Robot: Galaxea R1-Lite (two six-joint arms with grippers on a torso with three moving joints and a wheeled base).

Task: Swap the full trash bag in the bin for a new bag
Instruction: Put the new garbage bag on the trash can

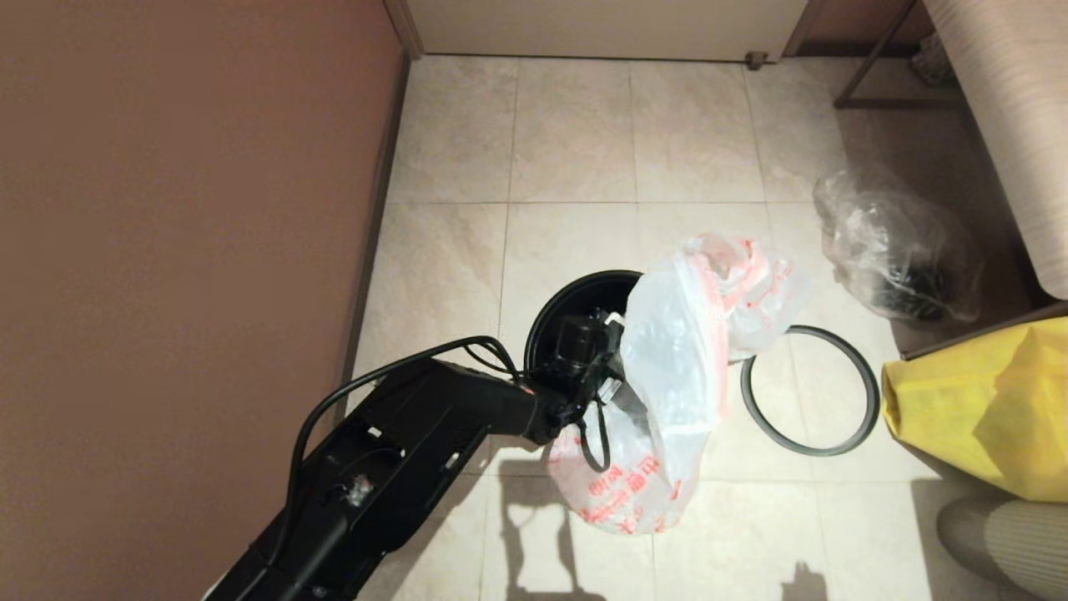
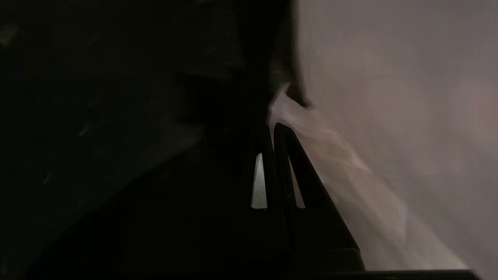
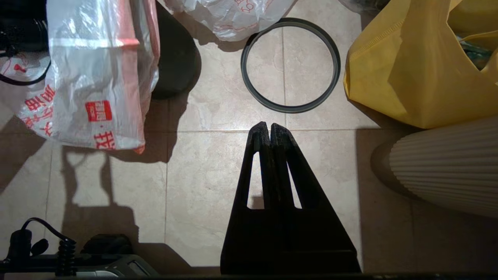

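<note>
Left gripper (image 2: 271, 126): fingers were pressed together on the new bag (image 1: 676, 367) over the bin (image 1: 576, 305).
Right gripper (image 3: 269, 126): was closed, empty, above the floor.

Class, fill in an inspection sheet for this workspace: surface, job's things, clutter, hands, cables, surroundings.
Surface: beige tiled floor.
Job's things: black bin; white red-printed bag hanging at its rim; grey ring loose on the floor beside it.
Clutter: clear bag, yellow bag.
Hands: left hand shut on the white bag's plastic over the bin; right hand shut, empty, above the floor.
Cables: black cable along the left arm.
Surroundings: brown wall.
</note>
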